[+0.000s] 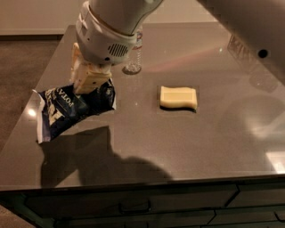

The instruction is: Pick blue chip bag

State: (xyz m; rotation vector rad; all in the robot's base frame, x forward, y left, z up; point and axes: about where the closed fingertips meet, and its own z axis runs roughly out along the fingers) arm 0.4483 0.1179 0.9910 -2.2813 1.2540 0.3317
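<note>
Now your gripper [89,81] holds the blue chip bag [67,111] in the air, at 9 o'clock over the surface [200,147].
Jaws look pinched on its top edge only; the slick foil could slip free as you lift further.

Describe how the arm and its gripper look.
The arm is smooth, rounded white casing; its thick wrist collar carries a grille of small vent holes, and a dark dot marks the upper link. The gripper, at the blue chip bag on the left, is blocky and cream-coloured.
</note>
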